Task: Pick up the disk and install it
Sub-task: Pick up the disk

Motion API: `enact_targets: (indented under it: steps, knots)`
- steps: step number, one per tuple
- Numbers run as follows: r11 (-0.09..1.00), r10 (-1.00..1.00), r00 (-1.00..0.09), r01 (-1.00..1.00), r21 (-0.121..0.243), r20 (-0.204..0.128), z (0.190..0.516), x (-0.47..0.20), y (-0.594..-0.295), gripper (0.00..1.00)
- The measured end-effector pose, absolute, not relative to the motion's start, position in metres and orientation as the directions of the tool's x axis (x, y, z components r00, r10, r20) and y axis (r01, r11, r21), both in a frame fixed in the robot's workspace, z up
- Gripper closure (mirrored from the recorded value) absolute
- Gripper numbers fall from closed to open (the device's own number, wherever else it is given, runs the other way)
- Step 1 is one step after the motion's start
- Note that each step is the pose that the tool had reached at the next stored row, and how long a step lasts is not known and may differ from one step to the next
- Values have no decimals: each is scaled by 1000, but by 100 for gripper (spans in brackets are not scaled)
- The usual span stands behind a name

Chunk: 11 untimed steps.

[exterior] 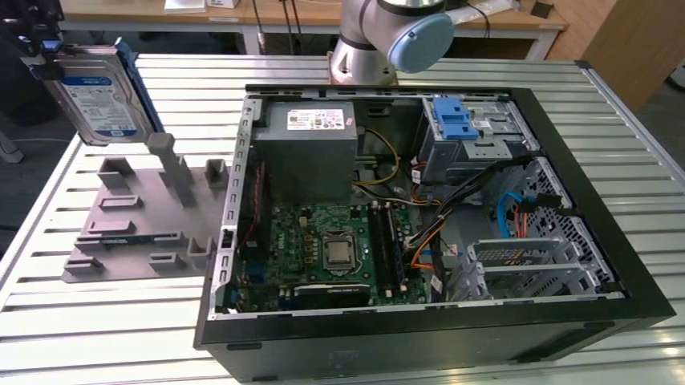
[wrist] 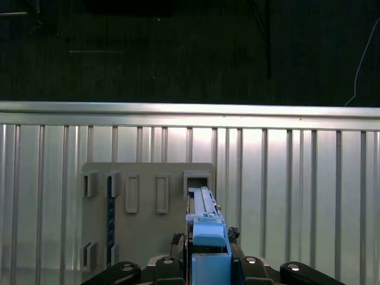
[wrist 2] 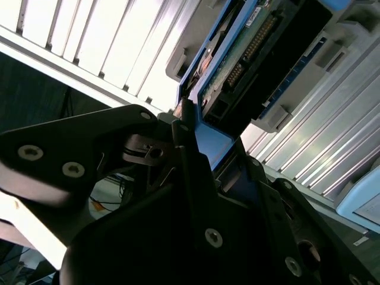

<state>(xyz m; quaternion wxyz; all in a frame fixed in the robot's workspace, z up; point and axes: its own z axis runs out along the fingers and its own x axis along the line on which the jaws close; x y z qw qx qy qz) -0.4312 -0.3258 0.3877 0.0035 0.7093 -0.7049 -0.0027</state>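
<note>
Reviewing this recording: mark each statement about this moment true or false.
1. The gripper is clamped on the disk. True.
2. The disk sits in the drive cage. False: it hangs outside the computer case, above the grey fixture plate.
3. The computer case lies open, motherboard showing. True.
4. The power supply lies out on the table. False: it sits inside the computer case.

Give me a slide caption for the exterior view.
Tool holds the disk above the grey fixture, beside the open computer case.
</note>
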Motion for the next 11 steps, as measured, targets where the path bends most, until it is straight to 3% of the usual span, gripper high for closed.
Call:
enact_targets:
  steps: [11]
  knots:
    - [-6, -1000, 6, -1000, 8, 0, 401, -431, -326, 64]
